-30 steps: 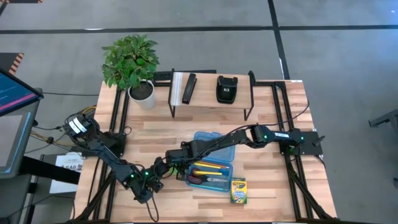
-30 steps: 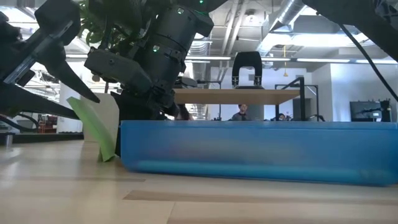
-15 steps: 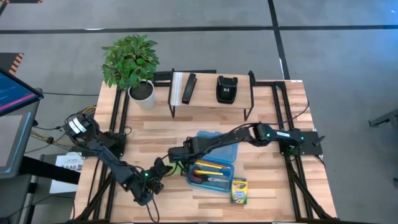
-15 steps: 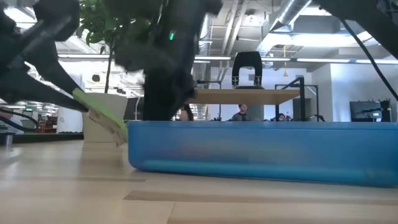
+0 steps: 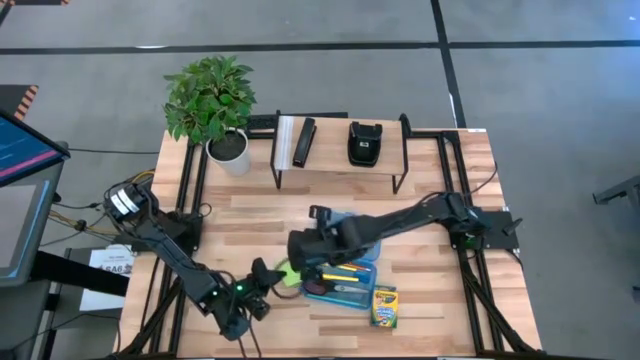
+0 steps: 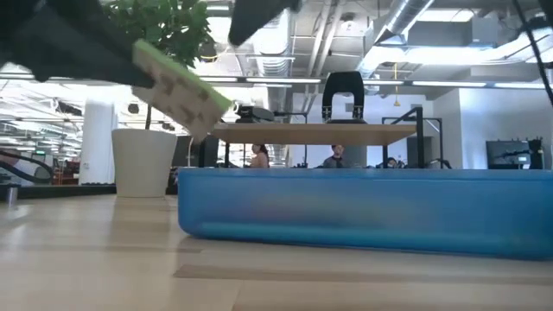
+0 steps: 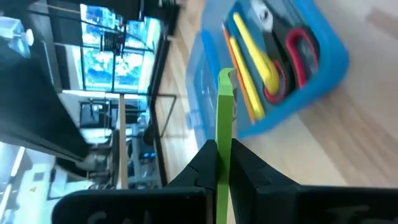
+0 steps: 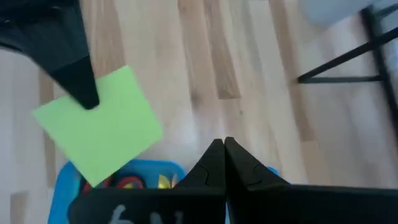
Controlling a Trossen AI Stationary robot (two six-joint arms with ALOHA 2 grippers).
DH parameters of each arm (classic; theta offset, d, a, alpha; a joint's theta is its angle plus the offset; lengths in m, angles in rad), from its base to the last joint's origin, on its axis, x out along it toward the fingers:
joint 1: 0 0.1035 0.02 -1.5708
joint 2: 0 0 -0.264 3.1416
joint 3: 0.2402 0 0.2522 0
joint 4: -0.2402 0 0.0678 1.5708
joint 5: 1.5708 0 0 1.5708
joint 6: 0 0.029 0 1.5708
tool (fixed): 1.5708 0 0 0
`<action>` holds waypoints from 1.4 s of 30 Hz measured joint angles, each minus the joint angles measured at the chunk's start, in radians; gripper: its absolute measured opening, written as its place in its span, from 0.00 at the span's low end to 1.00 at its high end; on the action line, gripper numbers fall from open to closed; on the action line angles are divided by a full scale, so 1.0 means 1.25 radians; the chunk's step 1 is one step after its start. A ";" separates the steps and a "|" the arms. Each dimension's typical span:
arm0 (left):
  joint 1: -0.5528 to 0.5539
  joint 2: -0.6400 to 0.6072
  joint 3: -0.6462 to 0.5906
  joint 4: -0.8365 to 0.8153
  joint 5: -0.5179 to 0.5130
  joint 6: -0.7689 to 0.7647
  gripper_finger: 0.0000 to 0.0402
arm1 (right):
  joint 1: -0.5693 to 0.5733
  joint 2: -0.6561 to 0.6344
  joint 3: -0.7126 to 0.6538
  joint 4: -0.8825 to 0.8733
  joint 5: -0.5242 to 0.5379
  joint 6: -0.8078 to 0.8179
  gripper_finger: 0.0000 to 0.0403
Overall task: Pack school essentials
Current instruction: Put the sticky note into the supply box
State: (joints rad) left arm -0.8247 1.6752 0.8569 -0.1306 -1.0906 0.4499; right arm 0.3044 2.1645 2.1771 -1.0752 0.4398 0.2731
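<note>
The light wooden table (image 5: 250, 215) carries everything. A potted plant (image 5: 212, 100) stands at its eleven o'clock corner. Along the twelve o'clock edge a low black-legged shelf (image 5: 340, 145) rests on the table, bearing two dark stapler-like objects (image 5: 303, 142). Just toward five o'clock of centre lies the blue case (image 5: 345, 275), open, with pencils and red-handled scissors inside. The crayon box (image 5: 383, 306) lies flat on the boards just beside the case, toward five o'clock. Black frame rails (image 5: 190, 215) run along both sides.
</note>
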 joint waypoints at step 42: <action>0.230 0.179 -0.049 0.688 0.490 0.374 0.43 | 0.095 -0.459 -0.764 0.537 0.005 0.143 0.02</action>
State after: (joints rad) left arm -0.5378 1.8986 0.7952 0.7298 -0.4781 0.9173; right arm 0.4232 1.5909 1.2217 -0.4035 0.4458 0.4516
